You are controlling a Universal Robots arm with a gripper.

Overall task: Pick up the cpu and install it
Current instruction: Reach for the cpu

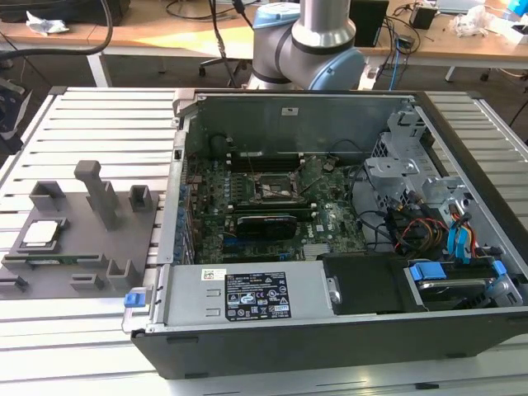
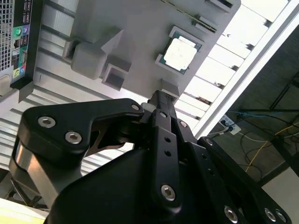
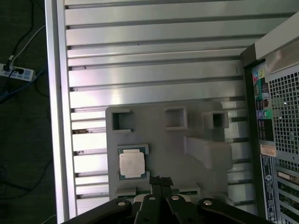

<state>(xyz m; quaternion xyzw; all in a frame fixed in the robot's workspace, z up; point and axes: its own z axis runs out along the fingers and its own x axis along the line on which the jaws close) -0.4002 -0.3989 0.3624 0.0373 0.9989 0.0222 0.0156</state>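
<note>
The gripper (image 3: 160,179) has its black metal fingers brought together with nothing between them. It hangs over one edge of the gray holder tray (image 3: 168,144), near the cpu (image 3: 132,164) but not touching it.

The cpu lies flat in a shallow square recess of the tray, close to that same edge. Its top is shiny silver-white metal inside a thin green border.

The tray is matte gray plastic, roughly rectangular. Small open square pockets line the side away from the gripper, and a thick upright post (image 1: 99,194) rises near its middle. A thin green strip lies in a slot along the edge by the cpu; what it is cannot be told.

The tray rests on a table (image 1: 107,124) of long, bright aluminium slats with dark grooves between them. Next to the tray on the same table stands an open computer case (image 1: 330,338) of black and gray sheet metal. Its perforated back panel with coloured ports faces the tray in both wrist views. Inside the case lie a green motherboard (image 1: 330,219) with a square metal socket frame (image 1: 276,191), bundled cables and blue clips.

Beyond the case from the tray, the silver and pale blue arm (image 1: 318,33) rises. Behind it are wooden desks (image 1: 148,33) and trailing cables. The floor off the table's edge is dark, with a white power strip (image 3: 16,73) on it.
</note>
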